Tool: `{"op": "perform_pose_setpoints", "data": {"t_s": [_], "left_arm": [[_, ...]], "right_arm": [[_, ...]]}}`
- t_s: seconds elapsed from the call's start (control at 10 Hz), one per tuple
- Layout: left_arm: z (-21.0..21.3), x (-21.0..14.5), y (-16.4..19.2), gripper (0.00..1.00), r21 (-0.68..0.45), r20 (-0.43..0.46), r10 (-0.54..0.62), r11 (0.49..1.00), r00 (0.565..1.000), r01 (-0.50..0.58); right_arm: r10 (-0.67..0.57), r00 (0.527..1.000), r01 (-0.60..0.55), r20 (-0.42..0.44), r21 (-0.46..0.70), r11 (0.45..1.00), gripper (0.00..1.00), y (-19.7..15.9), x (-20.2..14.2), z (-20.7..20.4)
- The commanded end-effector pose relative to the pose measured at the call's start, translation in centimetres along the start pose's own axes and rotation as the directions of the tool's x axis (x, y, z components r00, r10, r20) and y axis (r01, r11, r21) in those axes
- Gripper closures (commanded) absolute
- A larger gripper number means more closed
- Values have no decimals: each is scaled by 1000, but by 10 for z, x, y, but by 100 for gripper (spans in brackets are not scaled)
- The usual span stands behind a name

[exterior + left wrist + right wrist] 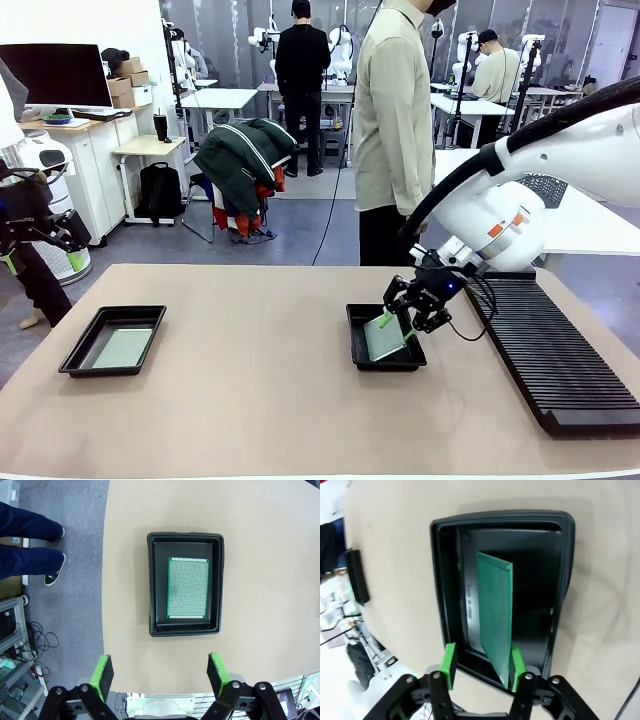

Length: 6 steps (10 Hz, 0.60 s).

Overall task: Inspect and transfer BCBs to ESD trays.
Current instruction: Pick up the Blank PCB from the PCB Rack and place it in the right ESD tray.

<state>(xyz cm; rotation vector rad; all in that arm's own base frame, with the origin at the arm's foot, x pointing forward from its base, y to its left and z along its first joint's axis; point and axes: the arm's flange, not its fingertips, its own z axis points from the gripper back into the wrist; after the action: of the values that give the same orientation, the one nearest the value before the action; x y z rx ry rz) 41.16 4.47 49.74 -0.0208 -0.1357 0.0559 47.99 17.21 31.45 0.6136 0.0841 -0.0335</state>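
Between the green pads of the right gripper (482,667), whose jaws stand parted, a green BCB (496,625) stands tilted on edge inside the right-hand ESD tray (445,580), its lower end against one pad and clear of the other; whether it is truly let go I cannot tell. Well ahead of the left gripper (160,676), which is spread wide and holds nothing, a second BCB (188,588) lies flat in the other ESD tray (185,629).

We see bare table (250,400) across the frame's centre; trays at left (112,341) and centre-right (385,338), rack (555,350) lower right.
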Motion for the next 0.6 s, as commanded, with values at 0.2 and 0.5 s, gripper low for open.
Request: {"op": "perform_pose_setpoints", "data": {"t_s": [0.2, 0.5], "left_arm": [[-2, -1, 0, 0, 2, 6, 3, 1000, 1000, -3], [-2, -1, 0, 0, 2, 6, 3, 1000, 1000, -3]], "right_arm": [[-58, 998, 58, 9, -271, 961, 6, 41, -11, 23], [-49, 998, 60, 36, -442, 895, 0, 64, -27, 48]]}}
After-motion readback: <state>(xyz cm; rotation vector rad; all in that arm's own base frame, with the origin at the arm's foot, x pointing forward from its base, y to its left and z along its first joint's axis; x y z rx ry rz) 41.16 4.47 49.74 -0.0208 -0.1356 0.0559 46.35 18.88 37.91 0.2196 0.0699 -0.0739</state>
